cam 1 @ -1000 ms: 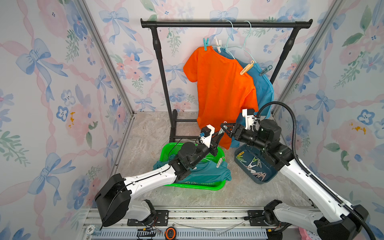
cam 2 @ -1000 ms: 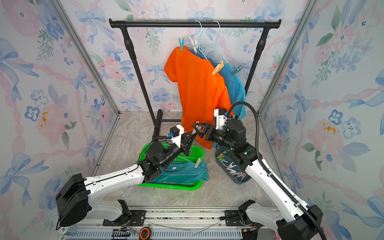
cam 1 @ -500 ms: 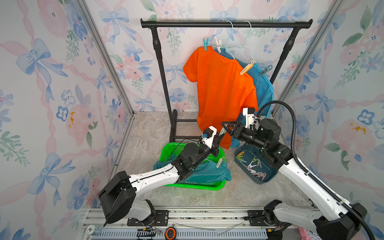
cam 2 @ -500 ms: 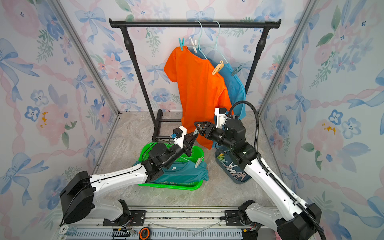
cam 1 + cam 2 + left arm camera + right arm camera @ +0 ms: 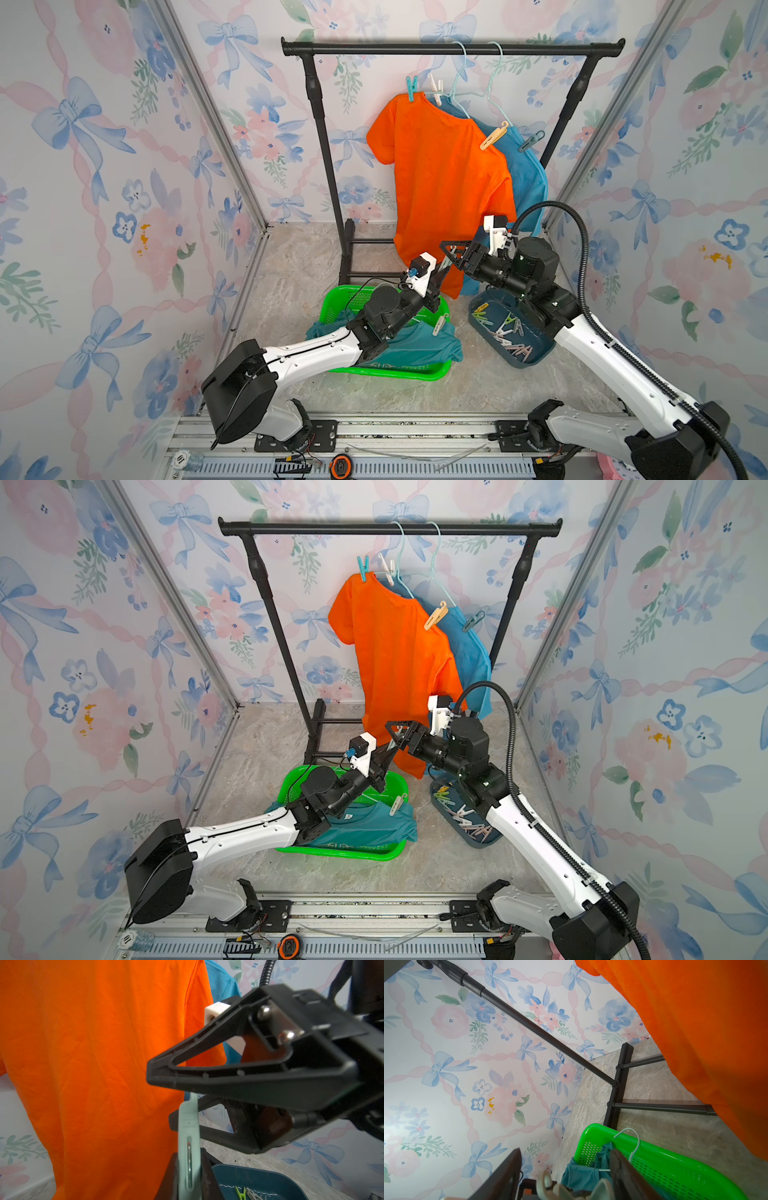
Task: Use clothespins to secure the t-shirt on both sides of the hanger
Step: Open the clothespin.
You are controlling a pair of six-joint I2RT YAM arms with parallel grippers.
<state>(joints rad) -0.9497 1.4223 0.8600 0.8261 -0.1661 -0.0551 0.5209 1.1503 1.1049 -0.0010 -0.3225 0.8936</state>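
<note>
Mint-green clothespin [image 5: 189, 1136] stood clenched in your left gripper [image 5: 189, 1167], so your right gripper [image 5: 565, 1153], jaws spread, needed to square onto its free end before the left let go.

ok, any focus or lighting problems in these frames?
Left wrist view: right pincer and mint clothespin sit near the lens, both soft; orange t-shirt weave sharper. Right wrist view: its fingers blurred, wallpaper crisp. Both top views: even light, no glare, sharp throughout.

Staged robot test booth, floral wallpaper panels [image 5: 124, 166], aluminium corner posts [image 5: 222, 137], base rail [image 5: 374, 432].
</note>
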